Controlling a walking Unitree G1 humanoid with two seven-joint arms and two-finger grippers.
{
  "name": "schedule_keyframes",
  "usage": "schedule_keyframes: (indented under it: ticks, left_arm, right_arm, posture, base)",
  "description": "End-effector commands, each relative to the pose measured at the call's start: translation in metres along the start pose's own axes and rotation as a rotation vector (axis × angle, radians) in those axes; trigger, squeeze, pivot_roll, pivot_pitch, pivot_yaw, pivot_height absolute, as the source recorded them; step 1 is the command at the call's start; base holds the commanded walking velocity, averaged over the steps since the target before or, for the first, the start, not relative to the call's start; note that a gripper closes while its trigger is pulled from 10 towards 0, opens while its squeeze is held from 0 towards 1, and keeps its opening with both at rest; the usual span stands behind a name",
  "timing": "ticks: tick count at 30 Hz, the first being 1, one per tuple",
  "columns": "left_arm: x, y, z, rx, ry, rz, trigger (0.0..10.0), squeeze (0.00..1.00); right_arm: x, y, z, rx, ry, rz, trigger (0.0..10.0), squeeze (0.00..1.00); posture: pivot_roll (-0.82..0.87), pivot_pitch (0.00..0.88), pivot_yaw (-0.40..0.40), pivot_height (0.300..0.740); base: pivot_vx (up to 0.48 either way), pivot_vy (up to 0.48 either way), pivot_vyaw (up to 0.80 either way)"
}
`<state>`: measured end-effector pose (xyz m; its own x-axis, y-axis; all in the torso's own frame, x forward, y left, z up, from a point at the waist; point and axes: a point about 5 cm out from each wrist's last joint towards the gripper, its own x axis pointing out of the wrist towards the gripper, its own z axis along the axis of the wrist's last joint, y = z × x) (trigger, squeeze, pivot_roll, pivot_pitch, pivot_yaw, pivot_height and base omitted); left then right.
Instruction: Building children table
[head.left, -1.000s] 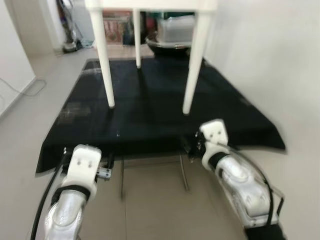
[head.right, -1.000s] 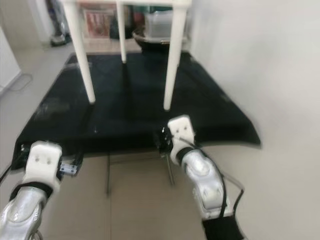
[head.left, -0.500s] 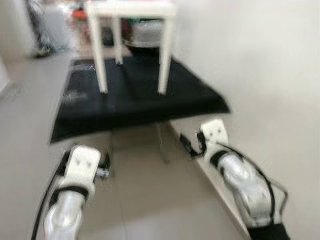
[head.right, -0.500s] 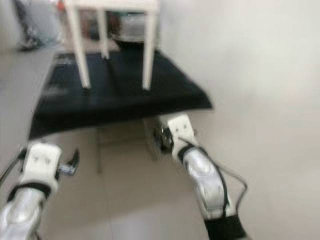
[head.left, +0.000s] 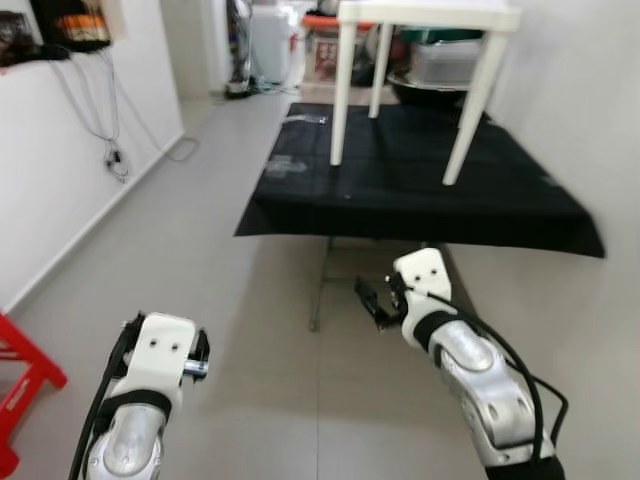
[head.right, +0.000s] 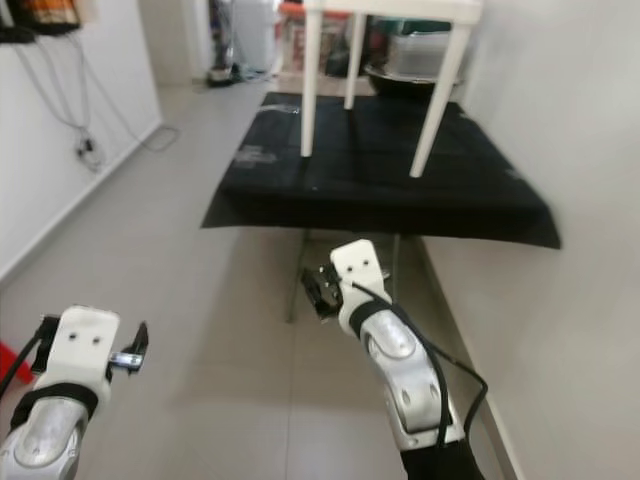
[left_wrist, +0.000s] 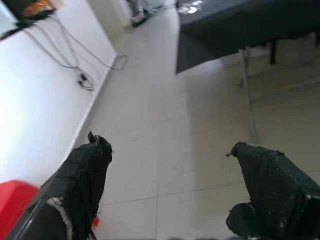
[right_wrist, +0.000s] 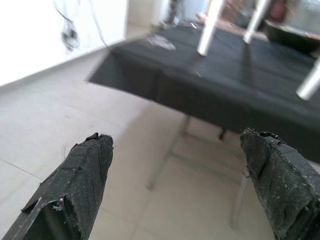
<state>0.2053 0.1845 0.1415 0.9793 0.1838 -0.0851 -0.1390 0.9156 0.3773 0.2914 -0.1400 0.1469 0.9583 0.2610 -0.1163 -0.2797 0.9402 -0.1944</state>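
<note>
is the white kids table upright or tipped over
Upright: the white table stands on its legs on the black-covered surface, top level.

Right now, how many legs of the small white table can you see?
3. Front left leg and front right leg stand on the black-covered platform; one rear leg is behind them. A fourth may be hidden.

We see the small white wooden table (head.left: 430, 60) cut off above; red plastic object (head.left: 25, 385) only partly in frame.
</note>
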Motion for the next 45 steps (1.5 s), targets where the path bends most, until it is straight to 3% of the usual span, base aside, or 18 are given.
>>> schedule_keyframes:
  ticks: [1,5,6,13,15,23,38,45]
  left_arm:
    - [-0.002,-0.003,-0.003,0.013,0.003,-0.006,10.0,0.0]
    - [-0.007,-0.003,-0.006,0.001,0.013,-0.022,10.0,0.0]
    - [-0.013,-0.004,-0.007,-0.006,0.011,-0.051,10.0,0.0]
    - [-0.021,-0.006,-0.007,-0.029,-0.006,-0.119,10.0,0.0]
    - [-0.021,-0.008,-0.007,-0.024,-0.007,-0.128,10.0,0.0]
    - [-0.017,-0.008,-0.004,-0.024,-0.03,-0.148,10.0,0.0]
    - [-0.012,-0.001,0.0,0.006,-0.075,-0.173,10.0,0.0]
    - [-0.015,-0.007,0.0,0.002,-0.082,-0.204,10.0,0.0]
  right_arm:
    - [-0.004,-0.006,-0.002,0.002,0.018,-0.041,10.0,0.0]
    - [-0.016,-0.015,-0.007,-0.028,0.026,-0.118,10.0,0.0]
    - [-0.026,-0.021,-0.01,-0.022,0.033,-0.147,10.0,0.0]
    - [-0.043,-0.031,-0.013,-0.069,0.025,-0.22,10.0,0.0]
    - [-0.044,-0.03,-0.013,-0.035,0.016,-0.219,10.0,0.0]
    - [-0.045,-0.026,-0.009,-0.068,0.001,-0.212,10.0,0.0]
    - [-0.05,-0.044,-0.009,-0.081,-0.015,-0.327,10.0,0.0]
    - [-0.05,-0.039,-0.007,-0.065,-0.027,-0.295,10.0,0.0]
  posture:
    - [0.03,0.0,-0.077,0.74]
    - [0.03,0.0,-0.08,0.74]
    - [0.03,0.0,-0.08,0.74]
    - [0.02,0.0,-0.074,0.74]
    - [0.02,0.0,-0.072,0.74]
    - [0.01,0.0,-0.067,0.74]
    - [0.01,0.0,-0.071,0.74]
    - [0.01,0.0,-0.07,0.74]
  base:
    - [0.0,0.0,0.0]
    - [0.0,0.0,0.0]
    - [0.0,0.0,0.0]
    - [0.0,0.0,0.0]
    - [0.0,0.0,0.0]
    - [0.0,0.0,0.0]
    - [0.0,0.0,0.0]
    - [0.0,0.0,0.0]
